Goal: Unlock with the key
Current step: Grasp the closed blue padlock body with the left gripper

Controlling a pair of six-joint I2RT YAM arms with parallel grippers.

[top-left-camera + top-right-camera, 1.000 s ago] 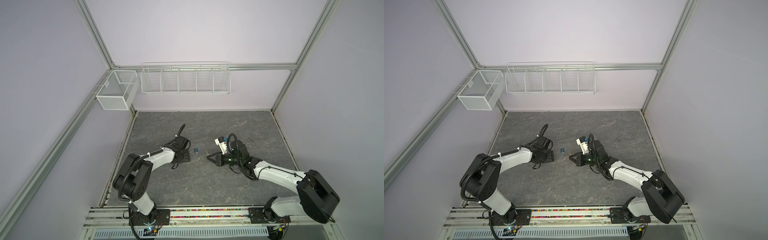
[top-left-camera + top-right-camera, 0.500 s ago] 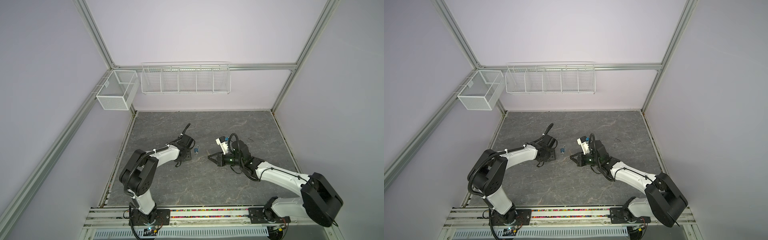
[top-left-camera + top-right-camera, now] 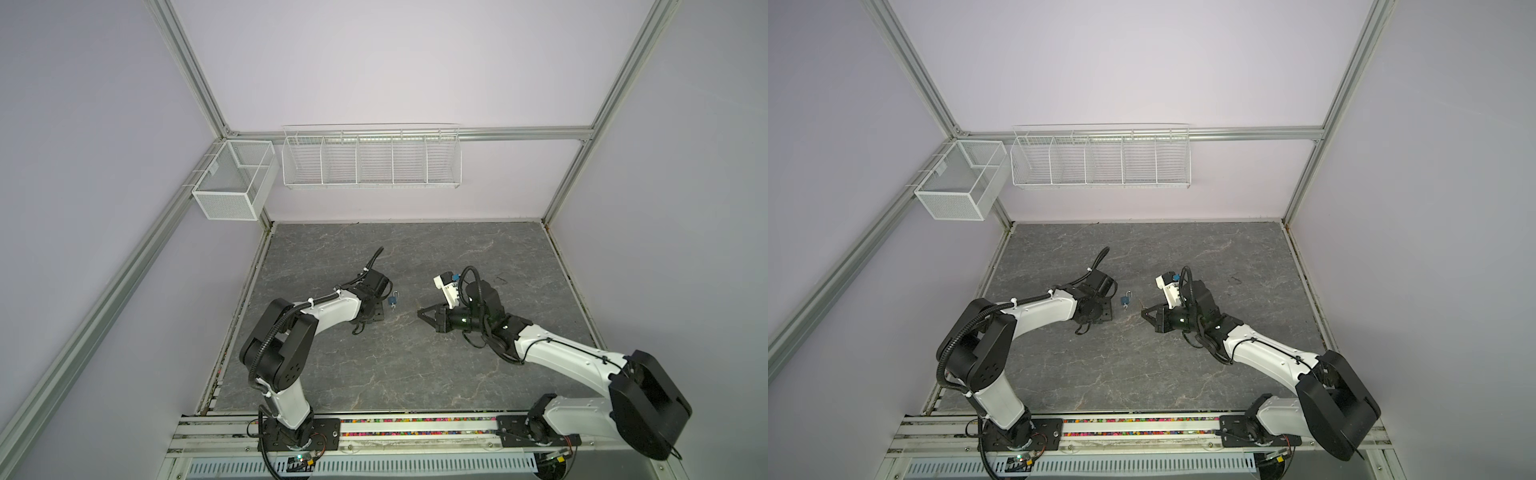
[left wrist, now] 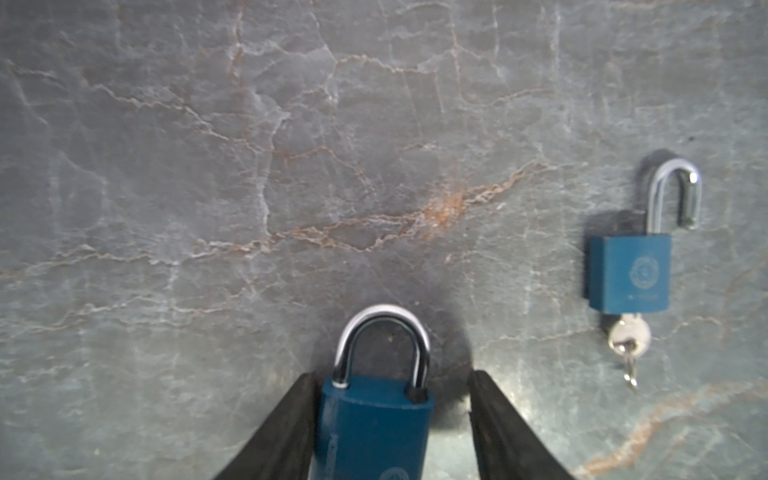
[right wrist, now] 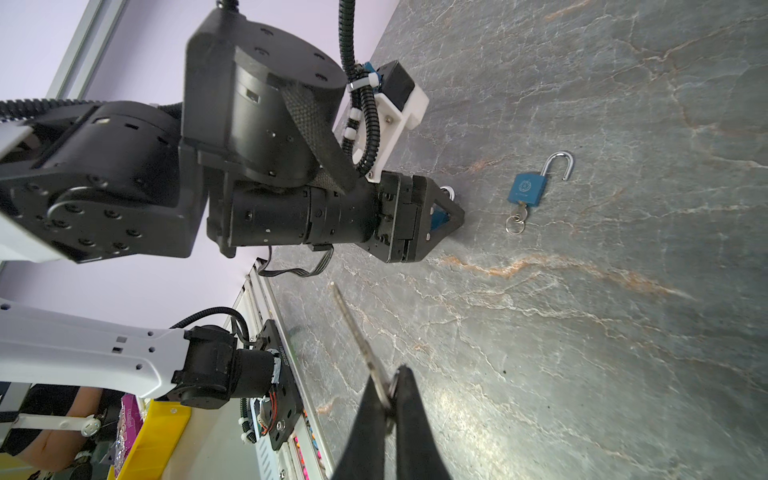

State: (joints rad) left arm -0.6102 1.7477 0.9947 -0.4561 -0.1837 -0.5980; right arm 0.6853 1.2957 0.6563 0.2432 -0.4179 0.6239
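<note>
my left fingers [image 4: 286,424] have narrowed around the closed padlock [image 4: 370,428], still slightly apart; right fingers [image 5: 370,428] pinch the key [image 5: 360,345] ready for insertion.

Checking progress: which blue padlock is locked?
The padlock between the jaws of the left gripper: its shackle sits closed. The other padlock has its shackle sprung open with a key inserted.

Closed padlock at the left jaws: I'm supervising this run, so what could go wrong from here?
The closed padlock sits off-centre in the left gripper, gap on one side, so closing may shove or twist it. The right gripper pinches the key only at its head; it might pivot on insertion.
</note>
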